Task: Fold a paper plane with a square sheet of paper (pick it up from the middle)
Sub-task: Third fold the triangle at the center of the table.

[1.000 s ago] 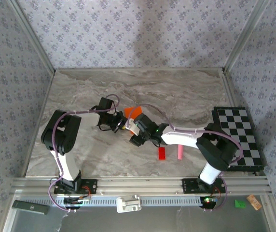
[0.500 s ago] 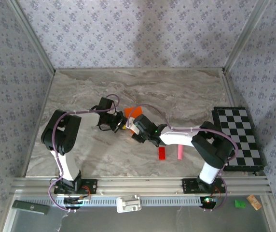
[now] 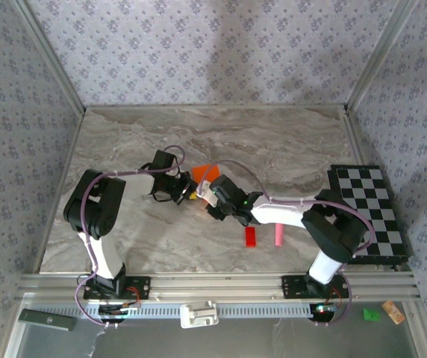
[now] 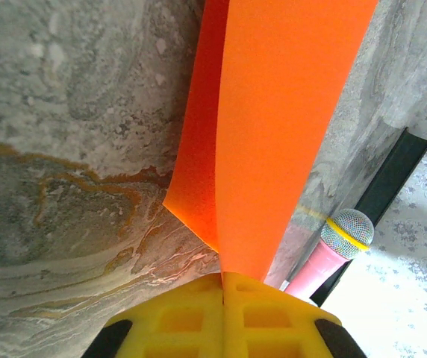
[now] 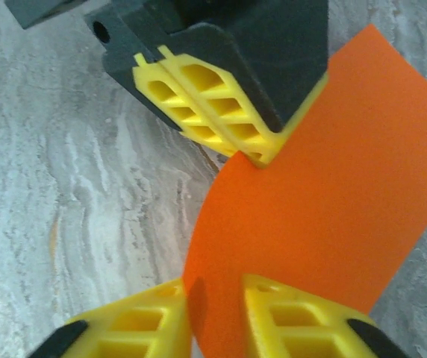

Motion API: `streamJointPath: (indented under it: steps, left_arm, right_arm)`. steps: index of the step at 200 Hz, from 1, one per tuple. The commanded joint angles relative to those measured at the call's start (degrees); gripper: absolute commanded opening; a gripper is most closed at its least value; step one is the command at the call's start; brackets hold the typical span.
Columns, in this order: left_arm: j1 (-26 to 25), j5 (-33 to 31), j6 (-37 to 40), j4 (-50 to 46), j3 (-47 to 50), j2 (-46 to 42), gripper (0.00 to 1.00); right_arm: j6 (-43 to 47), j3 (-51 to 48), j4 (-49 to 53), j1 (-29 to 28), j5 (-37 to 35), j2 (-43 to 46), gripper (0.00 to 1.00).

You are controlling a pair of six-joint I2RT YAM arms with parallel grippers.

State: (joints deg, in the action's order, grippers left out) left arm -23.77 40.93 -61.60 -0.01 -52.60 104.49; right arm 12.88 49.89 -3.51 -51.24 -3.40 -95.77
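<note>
The square sheet of paper (image 3: 207,172) is bright orange and stands curved off the table at mid-table. My left gripper (image 3: 187,192) is shut on its lower corner; in the left wrist view the paper (image 4: 273,134) rises from the closed yellow pads of that gripper (image 4: 223,274). In the right wrist view my right gripper (image 5: 217,287) straddles another edge of the paper (image 5: 325,216). Its jaws stand narrow with a gap still showing; the left pad touches the sheet. The left gripper's fingers (image 5: 213,112) pinch the sheet just beyond.
A small red block (image 3: 251,236) and a pink toy microphone (image 3: 279,236) lie near the front, right of centre. A checkerboard (image 3: 370,212) sits at the right edge. The microphone (image 4: 325,253) also shows past the paper. Walls enclose three sides.
The right gripper's jaws have narrowed around the paper's edge. The left gripper has kept its hold and place.
</note>
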Motion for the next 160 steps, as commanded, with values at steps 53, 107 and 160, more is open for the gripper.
streamJointPath:
  steps: [53, 107, 160]
  left_arm:
    - [4.44, -3.09, 4.05, -7.6, -0.21, -4.33, 0.26]
    - [8.76, -1.56, 12.58, -13.43, -4.67, -8.67, 0.46]
    - [5.72, -0.63, 15.42, -15.45, -13.07, 0.01, 0.35]
  right_arm:
    - [-4.05, 3.83, 4.85, 0.92, 9.16, -1.02, 0.0]
    - [-13.71, 9.23, 8.77, 3.11, 17.43, -4.57, 0.0]
    - [-20.45, 11.69, 9.23, 4.68, 25.66, -7.77, 0.01]
